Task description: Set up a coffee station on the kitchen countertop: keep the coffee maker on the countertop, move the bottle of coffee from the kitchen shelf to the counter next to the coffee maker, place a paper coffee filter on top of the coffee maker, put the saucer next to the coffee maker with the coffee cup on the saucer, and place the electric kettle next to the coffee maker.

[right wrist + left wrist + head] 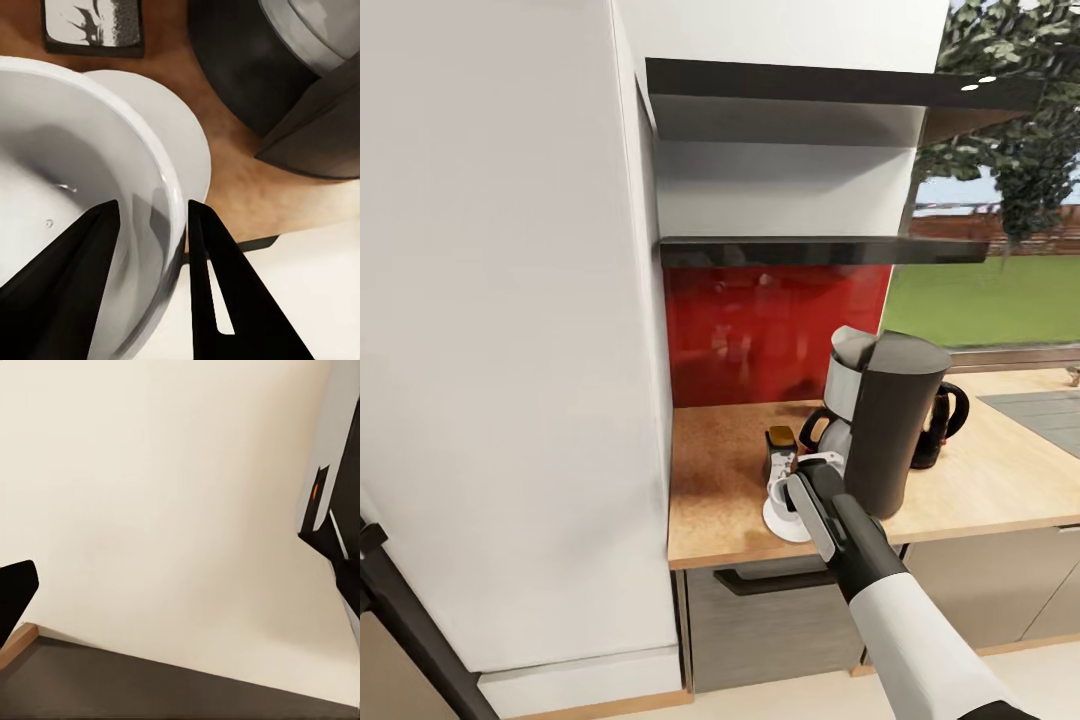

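Observation:
The dark-grey coffee maker (pixel 890 430) stands on the kitchen countertop (pixel 730 500), with a pale paper coffee filter (pixel 851 346) on its top. Just left of it lies the white saucer (pixel 782 524) (pixel 184 127), and over it is the coffee cup (pixel 788 492) (pixel 90 195). My right gripper (pixel 797 490) (pixel 154 225) is shut on the cup's wall, one finger inside and one outside. I cannot tell whether the cup touches the saucer. The bottle of coffee (pixel 781 447) (pixel 94 26) stands behind the saucer. The electric kettle (pixel 945 420) peeks out behind the machine. My left gripper (pixel 176 581) is open, facing a cream surface.
The black kitchen shelf (pixel 820 250) hangs over the red backsplash (pixel 760 330). A tall white cabinet (pixel 510 350) walls the counter's left end. A sink's drainboard sits at the far right. My left arm (pixel 405 625) hangs low at the left.

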Controlling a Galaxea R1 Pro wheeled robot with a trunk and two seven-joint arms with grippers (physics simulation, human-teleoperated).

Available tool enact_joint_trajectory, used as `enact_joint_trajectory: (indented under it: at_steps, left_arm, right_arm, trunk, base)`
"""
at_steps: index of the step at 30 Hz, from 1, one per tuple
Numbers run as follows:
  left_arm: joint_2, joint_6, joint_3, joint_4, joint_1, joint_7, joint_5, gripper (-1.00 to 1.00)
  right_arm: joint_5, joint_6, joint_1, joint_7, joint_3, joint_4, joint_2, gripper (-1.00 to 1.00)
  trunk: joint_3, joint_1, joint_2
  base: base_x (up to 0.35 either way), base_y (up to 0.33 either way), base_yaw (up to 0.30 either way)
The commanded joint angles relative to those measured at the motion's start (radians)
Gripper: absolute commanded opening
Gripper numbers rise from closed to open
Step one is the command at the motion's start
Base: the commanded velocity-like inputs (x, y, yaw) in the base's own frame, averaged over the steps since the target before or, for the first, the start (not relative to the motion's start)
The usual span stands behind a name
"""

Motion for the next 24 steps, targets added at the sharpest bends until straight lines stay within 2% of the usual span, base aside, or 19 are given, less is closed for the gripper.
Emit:
enact_joint_trajectory:
  at_steps: [1, 7, 12, 20, 24]
  left_arm:
    - [0.000, -0.002, 0.007, 0.005, 0.001, 0.003, -0.011, 1.00]
    - [0.000, -0.002, 0.006, 0.023, 0.004, 0.002, -0.012, 1.00]
    - [0.000, -0.002, 0.006, 0.025, 0.004, 0.003, -0.043, 1.00]
    - [0.000, -0.002, 0.006, 0.024, 0.003, 0.003, -0.058, 1.00]
    - [-0.001, -0.002, 0.006, 0.024, 0.003, 0.003, -0.059, 1.00]
  right_arm:
    - [-0.010, 0.002, -0.001, -0.009, 0.002, 0.001, 0.000, -1.00]
    - [-0.010, 0.002, -0.001, -0.009, 0.002, 0.023, 0.000, -1.00]
    - [-0.011, 0.002, 0.000, -0.009, 0.002, 0.065, -0.003, -1.00]
    - [-0.013, 0.002, 0.000, -0.009, -0.001, 0.090, -0.031, -1.00]
    - [-0.013, 0.002, -0.001, -0.009, -0.001, 0.091, -0.036, -1.00]
  trunk:
    - [-0.002, 0.001, -0.002]
    - [-0.002, 0.001, -0.002]
    - [-0.002, 0.001, -0.002]
    - [-0.002, 0.001, -0.002]
    - [-0.002, 0.001, -0.002]
  base:
    - [0.003, 0.000, 0.000]
    - [0.000, 0.000, 0.000]
    - [0.000, 0.000, 0.000]
    - [0.000, 0.000, 0.000]
    - [0.000, 0.000, 0.000]
